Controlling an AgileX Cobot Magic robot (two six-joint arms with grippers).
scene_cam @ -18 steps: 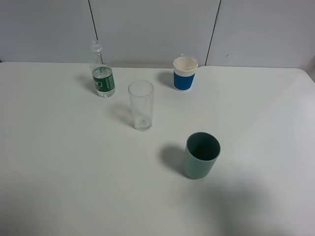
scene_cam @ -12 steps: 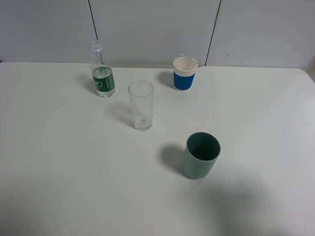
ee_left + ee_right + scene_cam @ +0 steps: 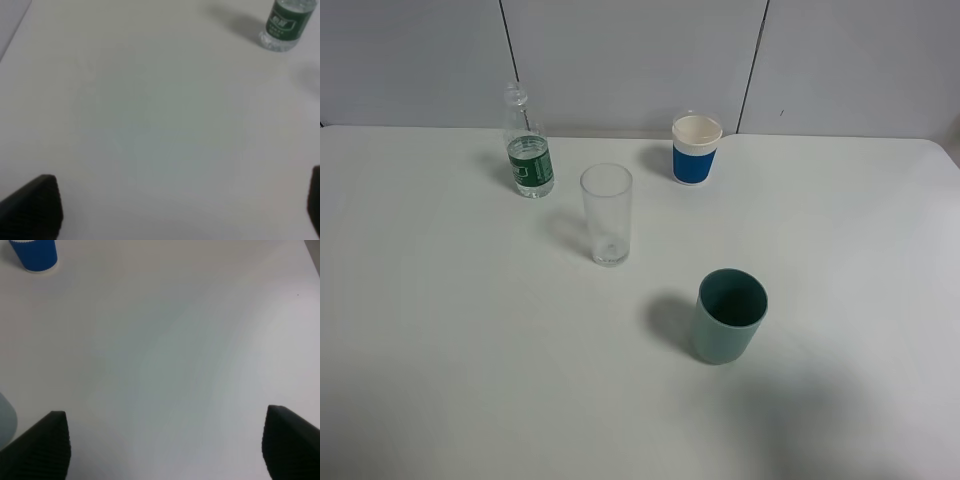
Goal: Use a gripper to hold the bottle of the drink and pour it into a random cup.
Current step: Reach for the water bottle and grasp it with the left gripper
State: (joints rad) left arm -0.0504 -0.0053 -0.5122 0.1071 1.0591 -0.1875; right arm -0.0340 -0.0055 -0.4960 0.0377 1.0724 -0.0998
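Observation:
The bottle [image 3: 528,150] stands upright and uncapped at the back left of the table, a green label band around it; the drink inside looks clear. In the left wrist view the bottle [image 3: 285,24] stands well ahead of my left gripper [image 3: 175,210], which is open over bare table with nothing between its dark fingertips [image 3: 35,207]. The cup [image 3: 607,214], a tall clear glass, stands upright and looks empty, to the right of the bottle and nearer. My right gripper [image 3: 165,445] is open too, holding nothing. Neither arm shows in the exterior high view.
A white paper cup with a blue sleeve [image 3: 696,150] stands at the back middle and also shows as a blue-sleeved cup [image 3: 35,254] far ahead of the right gripper. A grey-green opaque cup [image 3: 728,315] stands nearer the front, right of the glass. The white table [image 3: 440,330] meets the wall behind.

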